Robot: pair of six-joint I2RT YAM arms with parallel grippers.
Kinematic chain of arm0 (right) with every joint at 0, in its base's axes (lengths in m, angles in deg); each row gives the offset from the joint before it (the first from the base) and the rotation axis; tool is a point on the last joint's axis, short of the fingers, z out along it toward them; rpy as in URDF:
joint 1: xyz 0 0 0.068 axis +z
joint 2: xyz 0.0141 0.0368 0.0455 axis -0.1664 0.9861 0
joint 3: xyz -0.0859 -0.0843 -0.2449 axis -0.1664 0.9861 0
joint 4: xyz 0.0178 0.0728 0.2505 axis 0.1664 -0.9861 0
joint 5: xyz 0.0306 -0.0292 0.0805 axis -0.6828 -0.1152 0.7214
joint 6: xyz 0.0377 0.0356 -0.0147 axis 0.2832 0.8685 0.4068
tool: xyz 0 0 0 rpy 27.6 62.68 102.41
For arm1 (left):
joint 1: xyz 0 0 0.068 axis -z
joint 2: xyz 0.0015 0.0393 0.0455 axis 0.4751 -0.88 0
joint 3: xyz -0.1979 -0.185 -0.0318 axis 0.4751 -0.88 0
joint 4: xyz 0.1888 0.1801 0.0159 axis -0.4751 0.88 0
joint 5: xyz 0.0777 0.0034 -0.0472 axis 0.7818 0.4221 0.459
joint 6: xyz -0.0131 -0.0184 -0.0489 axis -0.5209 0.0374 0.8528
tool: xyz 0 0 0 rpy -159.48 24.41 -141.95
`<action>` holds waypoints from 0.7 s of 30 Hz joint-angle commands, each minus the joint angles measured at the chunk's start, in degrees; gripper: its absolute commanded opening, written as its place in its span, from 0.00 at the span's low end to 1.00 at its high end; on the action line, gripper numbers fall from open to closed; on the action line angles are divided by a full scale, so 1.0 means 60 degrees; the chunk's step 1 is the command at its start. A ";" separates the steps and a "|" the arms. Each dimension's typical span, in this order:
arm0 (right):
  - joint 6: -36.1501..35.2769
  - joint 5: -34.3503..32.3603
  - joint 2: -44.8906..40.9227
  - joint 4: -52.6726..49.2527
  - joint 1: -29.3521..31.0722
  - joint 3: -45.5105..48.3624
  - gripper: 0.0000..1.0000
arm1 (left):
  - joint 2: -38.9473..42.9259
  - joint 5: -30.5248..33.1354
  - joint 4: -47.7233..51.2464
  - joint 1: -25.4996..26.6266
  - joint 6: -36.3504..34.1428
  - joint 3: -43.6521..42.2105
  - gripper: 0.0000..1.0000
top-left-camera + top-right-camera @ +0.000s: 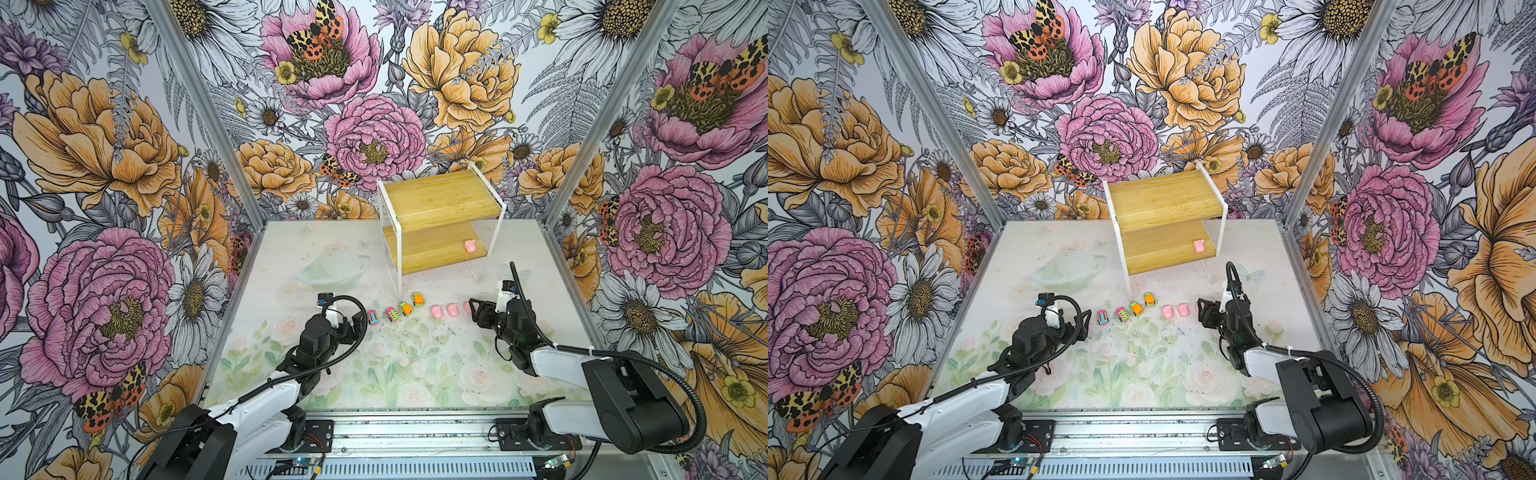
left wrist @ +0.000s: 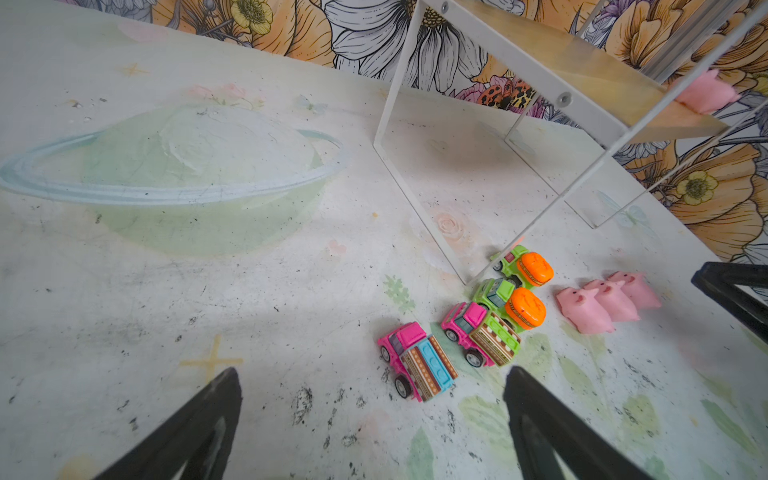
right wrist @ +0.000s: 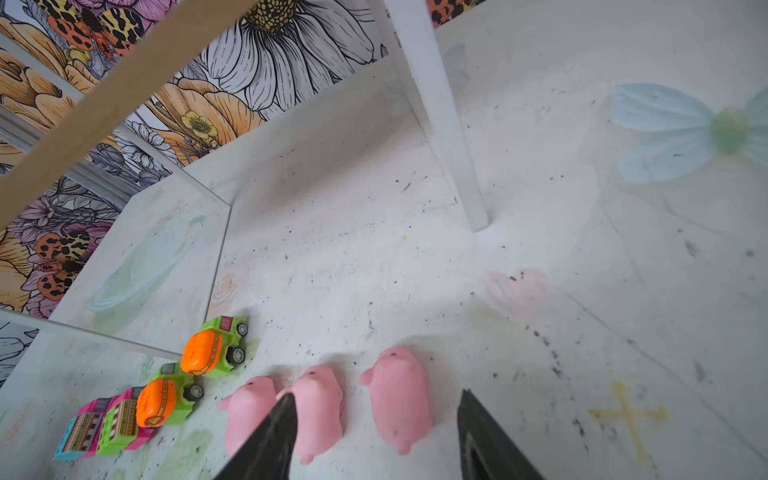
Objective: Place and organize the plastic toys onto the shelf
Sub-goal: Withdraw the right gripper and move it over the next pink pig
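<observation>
The shelf stands at the back of the table, with one pink pig on its lower board near the right end. In front of it lies a row of plastic toys: two pink cars, two orange-and-green cars and three pink pigs. My right gripper is open just above the pigs, its fingers either side of the pig at the right end of the row. My left gripper is open and empty, short of the nearest pink car.
The shelf's white leg comes down to the table just beyond the pigs. A faded ringed planet is only printed on the mat. Floral walls close in the left, right and back sides, and a metal rail runs along the front.
</observation>
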 commanded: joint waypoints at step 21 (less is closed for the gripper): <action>0.0083 -0.0356 0.2144 0.0861 0.0446 -0.0654 0.54 | 0.0112 -0.0201 -0.0069 -0.0070 -0.0011 0.0223 0.99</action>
